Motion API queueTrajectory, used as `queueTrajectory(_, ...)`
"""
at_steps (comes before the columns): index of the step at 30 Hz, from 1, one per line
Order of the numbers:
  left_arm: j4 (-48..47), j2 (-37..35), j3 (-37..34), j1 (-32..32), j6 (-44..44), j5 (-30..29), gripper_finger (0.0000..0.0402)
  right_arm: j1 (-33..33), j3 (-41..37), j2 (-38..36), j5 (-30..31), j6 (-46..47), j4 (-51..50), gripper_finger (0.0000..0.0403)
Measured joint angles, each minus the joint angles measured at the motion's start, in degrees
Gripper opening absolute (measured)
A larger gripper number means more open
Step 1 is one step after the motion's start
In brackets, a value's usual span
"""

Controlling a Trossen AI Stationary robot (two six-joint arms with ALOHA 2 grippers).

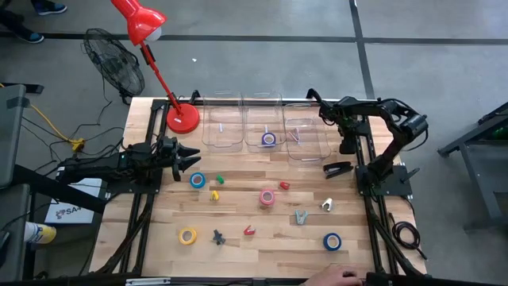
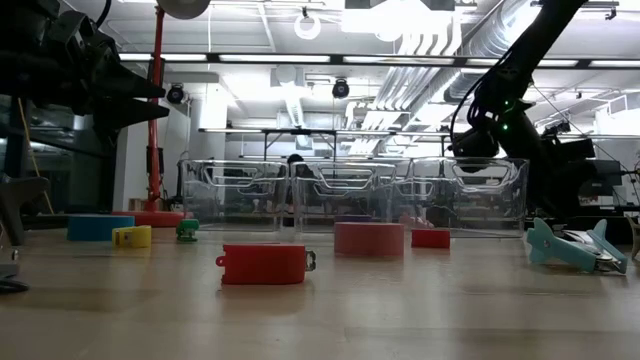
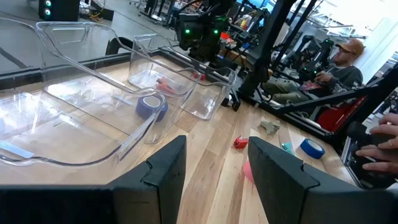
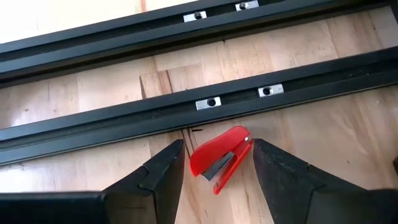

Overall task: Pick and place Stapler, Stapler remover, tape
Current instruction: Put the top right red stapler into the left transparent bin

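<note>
Between the spread fingers of the right claw [image 4: 216, 163], released at the table's [image 1: 238, 238] far right, lay a small red stapler [image 4: 221, 158], its dark underside showing. Purple tape [image 1: 269, 139] sat in the middle clear bin [image 1: 263, 127]; blue tape [image 1: 197, 180], pink tape [image 1: 267, 197] and yellow tape [image 1: 187, 235] lay scattered nearer. At the left, the left claw [image 1: 190, 158] gaped empty. Some writing was legible on the white box at the left.

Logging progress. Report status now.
Left gripper open, near lamp base. Right gripper open over red stapler, not gripping. Black rail close beside stapler.
</note>
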Motion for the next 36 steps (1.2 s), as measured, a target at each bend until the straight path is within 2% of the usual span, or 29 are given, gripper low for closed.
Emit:
queueTrajectory(19,0.0,0.0,0.0,0.0,0.0,0.0,0.017,2.3,-0.1,4.1,2.2,-1.0,1.0,0.0176)
queueTrajectory(36,0.0,0.0,0.0,0.0,0.0,0.0,0.017,3.5,0.2,6.0,2.7,-3.3,2.4,0.0073)
